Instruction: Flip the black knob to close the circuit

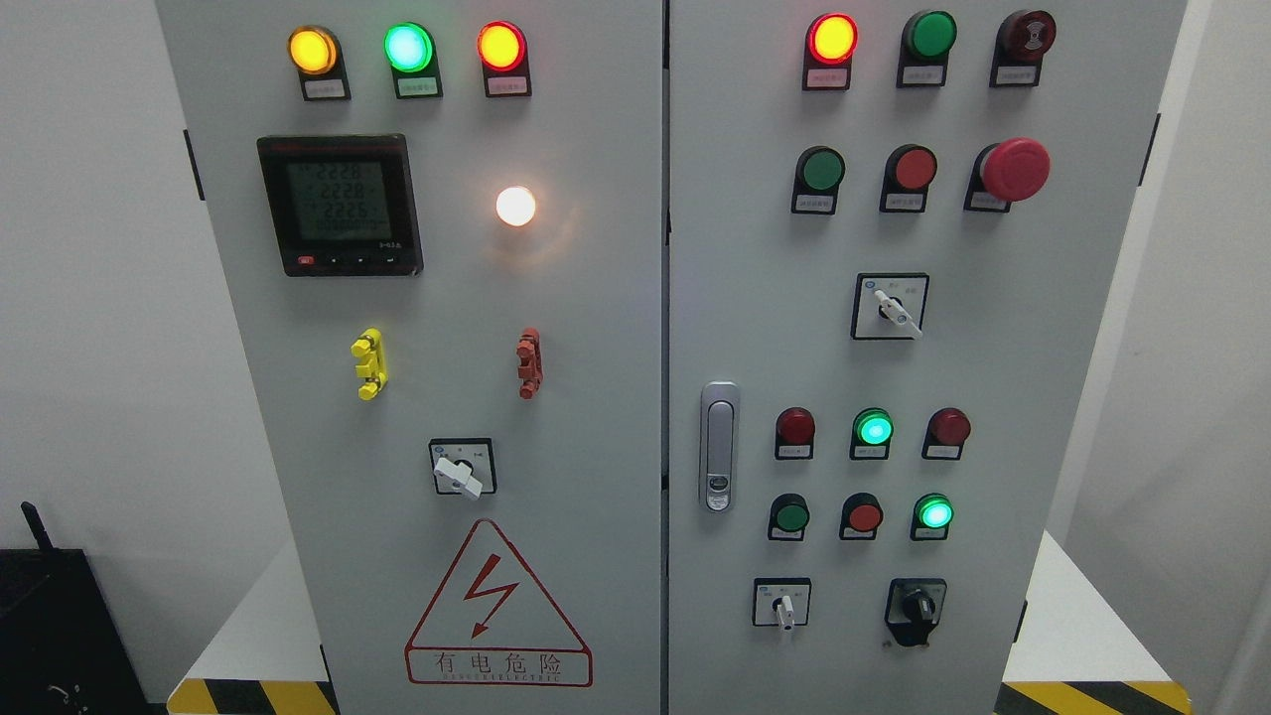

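1. While no robot arm or hand shows anywhere in the head view, the step in hand is judged to be the approach; the state of the fingers cannot be told, neither hand being in frame.
2. Target: black knob (916, 608), lower right of the right-hand cabinet door (1043, 377), bottom row, on a light square plate with a dark border. Its grip reads roughly upright, though the exact pointer angle is hard to tell.
3. Neighbours: white selector switch (784, 606) to its left in the same row; a lit green lamp (934, 512) just above; red button (864, 516) up and to the left. All are apart from the knob but near enough to be bumped.
4. Door latch handle (719, 447) sits further left, well clear.
5. Doing it well, as a judgement: bring one hand in square to the door face, thumb and forefinger on either side of the knob's ridge, pinch firmly, then rotate about the knob's own axis without pushing sideways.
6. Keep the wrist low, so the palm does not press the lamp row above.
7. Turn direction cannot be read from the plate markings; too small.
8. Risk: slipping off the short grip, or catching the white selector instead.
9. Left door (397, 298), with meter display (340, 204) and warning triangle (496, 608), plays no part.
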You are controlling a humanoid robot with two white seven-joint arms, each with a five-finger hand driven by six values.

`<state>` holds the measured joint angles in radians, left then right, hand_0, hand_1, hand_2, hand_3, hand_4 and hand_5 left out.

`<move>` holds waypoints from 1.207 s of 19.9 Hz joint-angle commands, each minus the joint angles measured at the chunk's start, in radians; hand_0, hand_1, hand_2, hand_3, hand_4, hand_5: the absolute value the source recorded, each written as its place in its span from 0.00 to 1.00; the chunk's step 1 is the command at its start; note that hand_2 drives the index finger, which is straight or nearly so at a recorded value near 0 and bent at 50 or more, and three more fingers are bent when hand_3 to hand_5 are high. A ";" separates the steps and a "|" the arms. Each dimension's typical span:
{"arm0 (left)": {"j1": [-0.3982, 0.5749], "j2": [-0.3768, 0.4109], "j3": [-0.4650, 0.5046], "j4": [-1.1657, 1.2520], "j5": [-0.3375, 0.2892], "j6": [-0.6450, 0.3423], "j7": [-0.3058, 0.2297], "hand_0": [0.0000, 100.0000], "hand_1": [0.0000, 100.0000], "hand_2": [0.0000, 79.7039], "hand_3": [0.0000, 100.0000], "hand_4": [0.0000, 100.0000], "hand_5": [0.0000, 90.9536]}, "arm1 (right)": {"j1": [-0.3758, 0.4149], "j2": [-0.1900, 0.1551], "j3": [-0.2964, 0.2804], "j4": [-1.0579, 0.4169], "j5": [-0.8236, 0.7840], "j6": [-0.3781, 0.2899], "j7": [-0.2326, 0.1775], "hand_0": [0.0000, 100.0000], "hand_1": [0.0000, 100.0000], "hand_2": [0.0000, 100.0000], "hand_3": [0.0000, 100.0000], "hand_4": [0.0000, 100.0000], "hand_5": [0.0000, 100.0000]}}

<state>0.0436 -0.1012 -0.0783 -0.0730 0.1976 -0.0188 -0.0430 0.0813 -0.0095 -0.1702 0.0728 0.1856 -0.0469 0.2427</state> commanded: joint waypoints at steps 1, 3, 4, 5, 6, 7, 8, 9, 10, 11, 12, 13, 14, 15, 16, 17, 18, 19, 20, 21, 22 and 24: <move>-0.001 0.000 0.000 0.001 0.000 0.000 0.000 0.12 0.56 0.00 0.00 0.00 0.00 | 0.000 -0.018 0.001 -0.016 0.000 0.004 0.001 0.00 0.03 0.00 0.00 0.00 0.00; -0.001 0.000 0.000 0.001 0.000 0.000 0.000 0.12 0.56 0.00 0.00 0.00 0.00 | 0.000 -0.018 0.000 -0.027 0.000 0.005 0.003 0.00 0.03 0.00 0.00 0.00 0.00; 0.001 0.000 0.000 -0.001 0.000 0.000 0.000 0.12 0.56 0.00 0.00 0.00 0.00 | 0.000 -0.018 -0.002 -0.047 -0.002 0.004 0.004 0.00 0.03 0.00 0.00 0.00 0.00; 0.001 0.000 0.000 -0.001 0.000 0.000 0.000 0.12 0.56 0.00 0.00 0.00 0.00 | 0.002 -0.018 -0.008 -0.085 -0.009 0.001 0.015 0.00 0.03 0.00 0.00 0.00 0.00; 0.001 0.000 0.000 -0.001 0.000 0.000 0.000 0.12 0.56 0.00 0.00 0.00 0.00 | 0.003 -0.018 -0.014 -0.141 -0.015 -0.008 0.027 0.00 0.03 0.00 0.00 0.00 0.00; -0.001 0.000 0.000 -0.001 0.000 0.000 0.000 0.12 0.56 0.00 0.00 0.00 0.00 | 0.018 -0.015 -0.020 -0.222 -0.017 -0.016 0.036 0.00 0.03 0.00 0.00 0.00 0.00; -0.001 0.000 0.000 0.001 0.000 0.000 0.000 0.12 0.56 0.00 0.00 0.00 0.00 | 0.049 -0.007 -0.023 -0.336 -0.020 -0.019 0.038 0.00 0.03 0.00 0.00 0.00 0.00; -0.001 0.000 0.000 0.001 -0.003 0.000 0.000 0.12 0.56 0.00 0.00 0.00 0.00 | 0.083 0.011 -0.025 -0.475 -0.031 -0.025 0.041 0.00 0.02 0.00 0.00 0.00 0.00; -0.001 0.000 0.000 -0.001 0.000 0.000 0.000 0.12 0.56 0.00 0.00 0.00 0.00 | 0.118 0.026 -0.020 -0.624 -0.056 -0.025 0.043 0.00 0.02 0.00 0.00 0.00 0.00; 0.001 0.000 0.000 0.001 0.000 0.000 0.000 0.12 0.56 0.00 0.00 0.00 0.00 | 0.138 0.034 -0.012 -0.742 -0.089 -0.025 0.050 0.00 0.02 0.00 0.00 0.00 0.00; -0.001 0.000 0.000 0.001 0.000 0.000 0.000 0.12 0.56 0.00 0.00 0.00 0.00 | 0.150 0.045 -0.005 -0.868 -0.135 -0.025 0.070 0.00 0.02 0.00 0.00 0.00 0.00; -0.001 0.000 0.000 0.001 0.000 0.000 0.000 0.12 0.56 0.00 0.00 0.00 0.00 | 0.161 0.054 0.015 -1.001 -0.187 -0.016 0.093 0.00 0.02 0.00 0.02 0.00 0.00; -0.001 0.000 0.000 -0.001 0.000 0.000 0.000 0.12 0.56 0.00 0.00 0.00 0.00 | 0.178 0.051 0.043 -1.133 -0.245 -0.010 0.104 0.00 0.02 0.00 0.03 0.00 0.00; 0.001 0.000 0.000 -0.001 0.000 0.000 0.000 0.12 0.56 0.00 0.00 0.00 0.00 | 0.192 0.048 0.067 -1.262 -0.294 0.010 0.105 0.00 0.03 0.00 0.06 0.05 0.00; -0.001 0.000 0.000 0.001 0.000 0.000 0.000 0.12 0.56 0.00 0.00 0.00 0.00 | 0.204 0.043 0.081 -1.394 -0.332 0.051 0.105 0.00 0.04 0.02 0.14 0.18 0.01; 0.001 0.000 0.000 0.001 0.000 0.000 0.000 0.12 0.56 0.00 0.00 0.00 0.00 | 0.210 0.040 0.083 -1.509 -0.357 0.095 0.105 0.00 0.05 0.04 0.19 0.22 0.06; -0.001 0.000 0.000 0.001 0.000 0.000 0.000 0.12 0.56 0.00 0.00 0.00 0.00 | 0.215 0.039 0.084 -1.623 -0.385 0.135 0.105 0.00 0.06 0.12 0.35 0.36 0.27; 0.001 0.000 0.000 0.001 0.000 0.000 0.000 0.12 0.56 0.00 0.00 0.00 0.00 | 0.215 0.039 0.087 -1.716 -0.411 0.165 0.105 0.00 0.08 0.21 0.47 0.44 0.41; -0.001 0.000 0.000 0.001 0.000 0.000 0.000 0.12 0.56 0.00 0.00 0.00 0.00 | 0.216 0.039 0.089 -1.798 -0.426 0.185 0.101 0.00 0.08 0.23 0.49 0.46 0.44; 0.001 0.000 0.000 0.001 0.000 0.000 0.000 0.12 0.56 0.00 0.00 0.00 0.00 | 0.215 0.037 0.089 -1.862 -0.423 0.193 0.095 0.00 0.09 0.31 0.58 0.52 0.49; 0.001 0.000 0.000 -0.001 0.000 0.000 0.000 0.12 0.56 0.00 0.00 0.00 0.00 | 0.215 0.037 0.087 -1.925 -0.419 0.194 0.092 0.00 0.11 0.36 0.63 0.55 0.52; 0.001 0.000 0.000 0.001 0.000 0.000 0.000 0.12 0.56 0.00 0.00 0.00 0.00 | 0.213 0.033 0.084 -2.034 -0.334 0.193 0.031 0.00 0.14 0.46 0.67 0.59 0.57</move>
<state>0.0436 -0.1012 -0.0782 -0.0728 0.1977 -0.0182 -0.0429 0.2728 0.0050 -0.1216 -1.0657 -0.1538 0.1292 0.3298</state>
